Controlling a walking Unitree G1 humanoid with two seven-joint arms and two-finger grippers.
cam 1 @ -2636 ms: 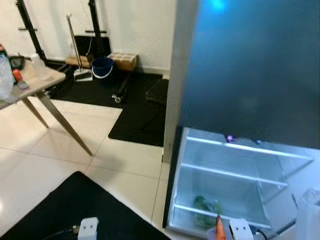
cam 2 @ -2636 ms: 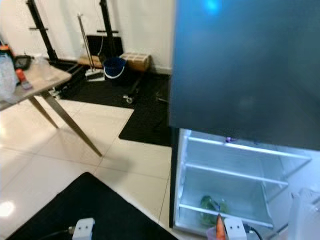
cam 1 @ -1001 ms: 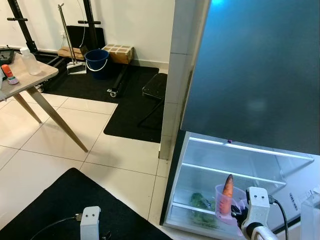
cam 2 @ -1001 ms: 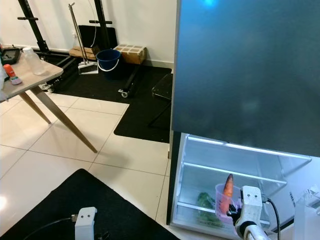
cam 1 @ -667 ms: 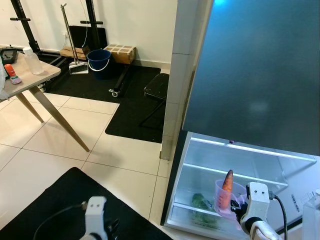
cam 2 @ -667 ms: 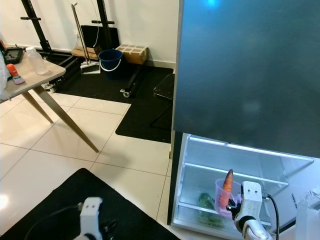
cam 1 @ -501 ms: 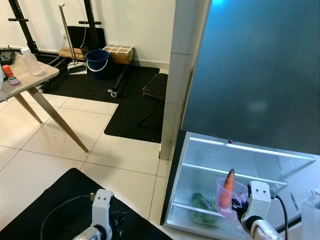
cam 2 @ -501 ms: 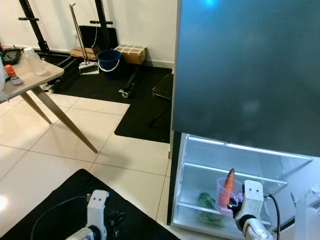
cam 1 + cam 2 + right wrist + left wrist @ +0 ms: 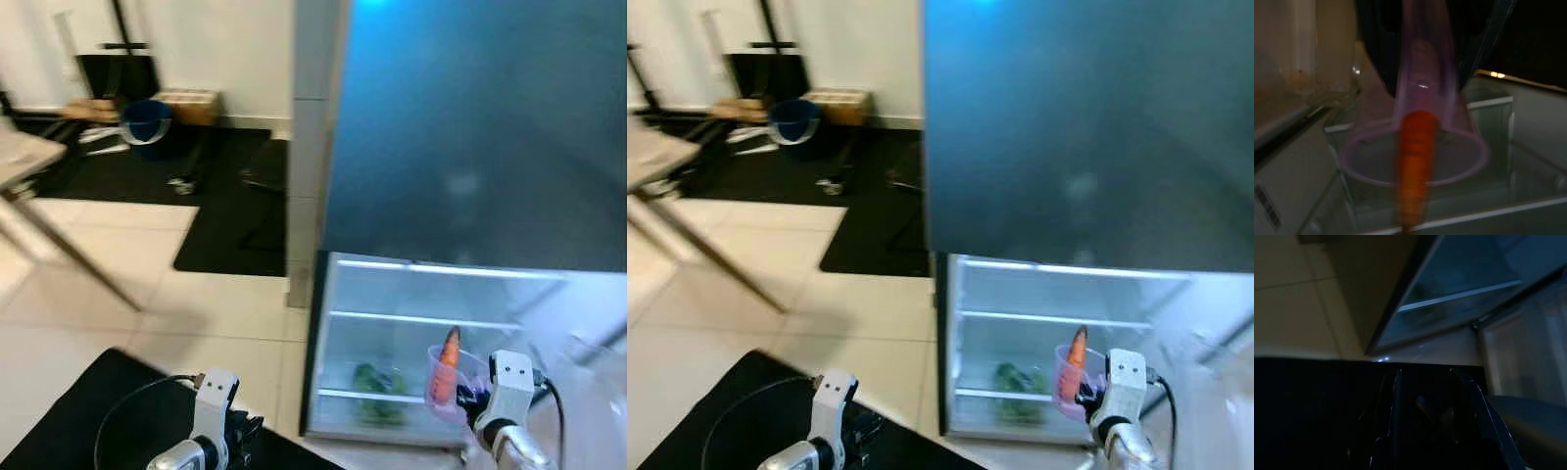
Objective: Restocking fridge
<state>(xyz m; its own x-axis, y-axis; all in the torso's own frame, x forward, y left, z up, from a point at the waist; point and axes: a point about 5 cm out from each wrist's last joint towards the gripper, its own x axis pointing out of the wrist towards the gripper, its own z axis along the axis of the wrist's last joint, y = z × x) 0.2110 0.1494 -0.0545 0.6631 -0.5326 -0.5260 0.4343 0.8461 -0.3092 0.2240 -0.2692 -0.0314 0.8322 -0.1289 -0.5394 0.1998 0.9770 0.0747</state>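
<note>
Fingers of the right gripper (image 9: 468, 399) are clamped on a translucent purple cup (image 9: 448, 380), held low in front of the open fridge compartment (image 9: 431, 338). An orange carrot (image 9: 448, 358) stands upright in the cup, its tip poking above the rim. In the right wrist view the carrot (image 9: 1416, 161) leans out past the cup's round rim (image 9: 1415, 155), with glass shelving blurred behind it. The gripper's white wrist block (image 9: 1125, 384) sits just to the right of the cup.

Behind the cup, the lit compartment has two glass shelves (image 9: 423, 319), one above the other. On the lower shelf lies a bunch of green leafy vegetables (image 9: 376, 382), just left of the cup in view. Above the compartment rises the dark, glossy upper fridge door (image 9: 480, 127).

The left gripper (image 9: 238, 434) hangs low at the robot's left, over a black floor mat (image 9: 88, 416), with a cable looping from its white wrist block (image 9: 215, 399). Whether its fingers (image 9: 1396, 421) are apart or together cannot be told; the left wrist view is very dark, showing only their black outlines against tiled floor and the edge of the fridge.

Farther off, pale floor tiles (image 9: 118, 284) lead to another black mat (image 9: 235, 220) along the wall, where a blue bucket (image 9: 144, 119) and a cardboard box (image 9: 186, 104) stand side by side. A slanted table leg (image 9: 59, 255) crosses the left edge. Both head views are blurred.
</note>
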